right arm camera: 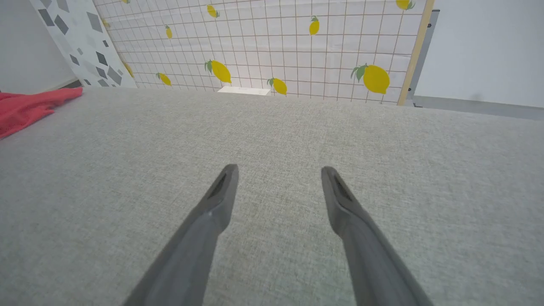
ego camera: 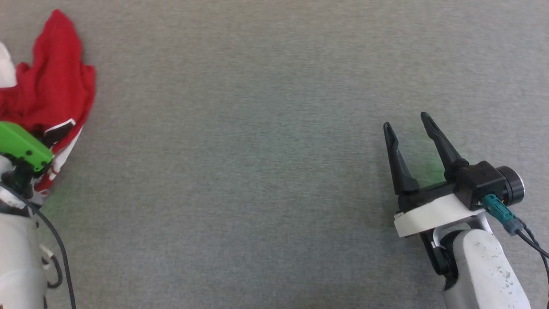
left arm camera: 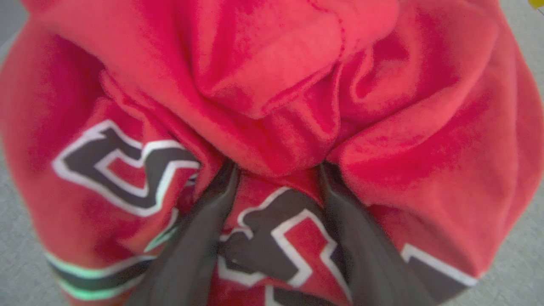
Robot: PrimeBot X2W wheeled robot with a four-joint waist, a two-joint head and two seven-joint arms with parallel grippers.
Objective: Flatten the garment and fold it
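While left pincer [left arm camera: 278, 168] sits spread amid the crumpled garment [left arm camera: 263, 76], right pincer [ego camera: 406, 121], spread too, has it far off at nine o'clock.

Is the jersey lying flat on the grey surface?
No, the red jersey sits bunched in raised folds on the grey fabric surface, at the view's left edge.

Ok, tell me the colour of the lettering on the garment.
Black lettering with a white outline on the red garment; clearest in the left wrist view.
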